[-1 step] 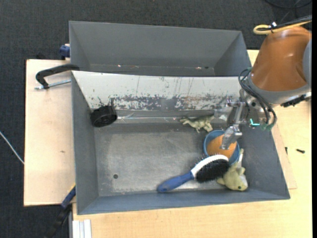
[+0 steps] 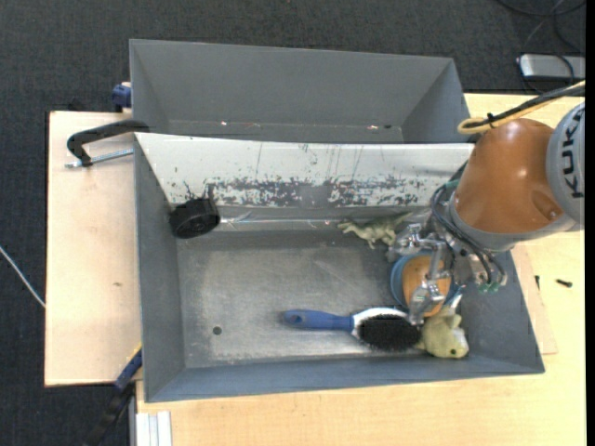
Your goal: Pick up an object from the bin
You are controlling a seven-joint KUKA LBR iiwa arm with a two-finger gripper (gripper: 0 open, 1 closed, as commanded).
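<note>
Claw [image 2: 433, 291] low over a round thing [image 2: 410, 280], orange with a blue rim, just above the brush [image 2: 358, 324] head.
Claw's opening cannot be told. Brush: smooth blue handle, black bristly oval head; lumpy yellowish toy [image 2: 445, 338] touching its right end.

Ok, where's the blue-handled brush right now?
Camera view: the blue-handled brush lies along the bin's front wall, right of centre, its black head beside the pale yellow toy, below the gripper.

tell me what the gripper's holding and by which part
Cannot tell: the gripper sits low against the orange round thing, but no clear hold shows.
</note>
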